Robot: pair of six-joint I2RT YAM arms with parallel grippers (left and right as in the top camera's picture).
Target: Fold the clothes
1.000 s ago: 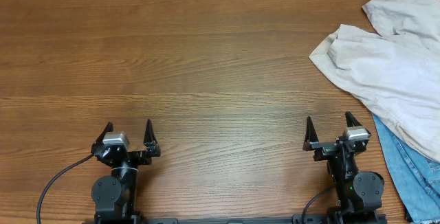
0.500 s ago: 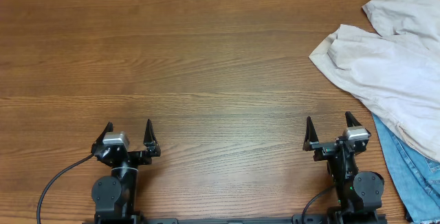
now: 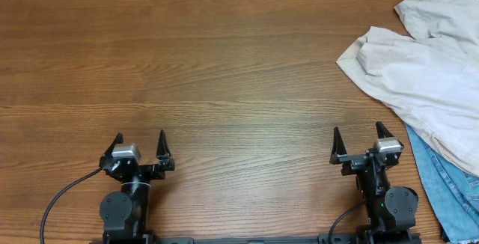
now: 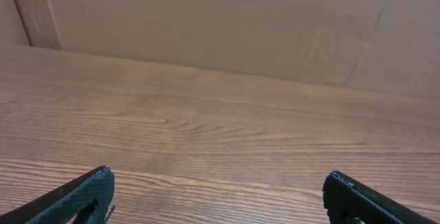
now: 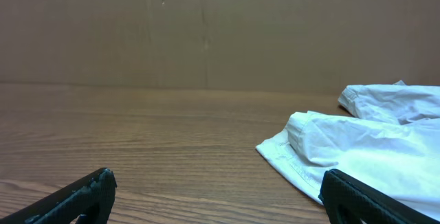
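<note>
The pale cream shorts (image 3: 423, 68) lie crumpled at the table's far right, reaching the right edge. In the right wrist view they (image 5: 357, 148) lie ahead and to the right of the fingers. My right gripper (image 3: 358, 141) is open and empty near the front edge, a little short and left of the shorts; its jaws (image 5: 216, 183) frame bare wood. My left gripper (image 3: 140, 144) is open and empty at the front left, far from the shorts; its jaws (image 4: 216, 183) show only wood.
A blue denim garment (image 3: 449, 191) lies at the front right, partly under the shorts. A brown cardboard wall (image 4: 220, 18) stands along the table's far edge. The wooden table (image 3: 209, 72) spreads to the left and middle.
</note>
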